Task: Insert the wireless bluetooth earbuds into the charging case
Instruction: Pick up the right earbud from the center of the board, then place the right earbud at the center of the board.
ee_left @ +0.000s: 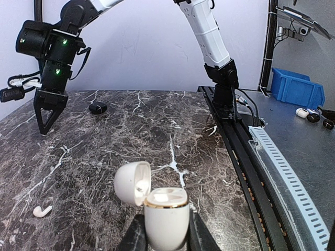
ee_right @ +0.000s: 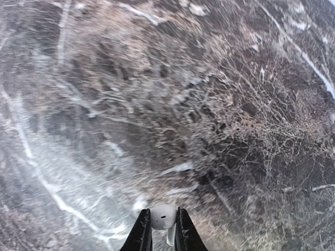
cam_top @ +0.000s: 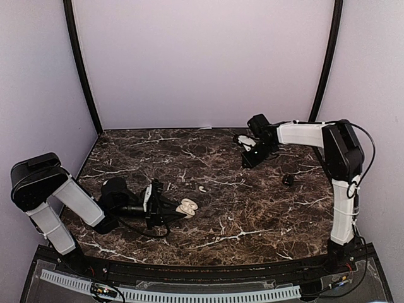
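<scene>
Currently one earbud (ee_right: 162, 215) sits pinched between the fingers (ee_right: 142, 234) of the right gripper (ee_right: 162, 233). Its rounded head shows above the tips and its stem points down between them, so the jaws are clamped on it. That gripper hangs over the far right part of the table (cam_top: 252, 218), its fingers pointing down. The marble below is blurred in the right wrist view, and whether the tips touch it I cannot tell.

A second earbud (cam_top: 202, 188) lies loose on the marble near the table's middle. It is just beyond the case (ee_left: 166, 212) and well apart from the right gripper.

The case is white with a gold rim around its mouth. Its lid (ee_left: 132, 183) is hinged open, tipped back to the left in the left wrist view. The left gripper (ee_left: 166, 236) has its jaws closed on the case body, one finger on each side, with the mouth facing up. That arm reaches low across the near left of the table. Whether the case rests on the marble I cannot tell.

A small black object (cam_top: 288, 179) lies on the table's right side, near the right arm. A blue bin (ee_left: 296, 90) stands off the table, past its near edge.
</scene>
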Controlling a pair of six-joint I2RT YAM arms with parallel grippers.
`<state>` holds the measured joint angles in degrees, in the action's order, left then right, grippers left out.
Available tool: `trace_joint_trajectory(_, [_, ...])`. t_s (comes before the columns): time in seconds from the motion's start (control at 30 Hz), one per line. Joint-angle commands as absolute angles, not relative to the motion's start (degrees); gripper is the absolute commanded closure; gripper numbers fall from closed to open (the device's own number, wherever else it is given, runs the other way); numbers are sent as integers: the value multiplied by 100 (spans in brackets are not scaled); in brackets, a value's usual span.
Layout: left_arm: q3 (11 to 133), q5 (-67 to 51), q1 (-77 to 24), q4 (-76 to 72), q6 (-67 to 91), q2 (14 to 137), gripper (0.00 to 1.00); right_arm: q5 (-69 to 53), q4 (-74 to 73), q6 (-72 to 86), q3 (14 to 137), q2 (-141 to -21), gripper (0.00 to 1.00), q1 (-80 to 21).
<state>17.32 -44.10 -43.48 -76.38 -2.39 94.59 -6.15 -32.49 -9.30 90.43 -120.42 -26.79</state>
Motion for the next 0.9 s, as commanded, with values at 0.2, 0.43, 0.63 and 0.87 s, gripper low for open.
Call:
trace_joint_trajectory(0.2, [1759,-4493,-4316,-7593,-268,9346,91,-937,-2587,-397,7638,-10705,88,-3276])
trace_joint_trajectory(0.43, [1749,-4473,-4320,-7672,-221,9361,91,-562,-2375,662,6083,-9561,88,-4011])
trace_joint_trajectory(0.63, [1749,-4439,-4315,-7673,-185,9352,91,-78,-2310,1821,5251,-8797,88,-4739])
trace_joint_trajectory(0.87, [1737,-4427,-4317,-7689,-158,9360,91,473,-2425,2749,4833,-8698,88,-5381])
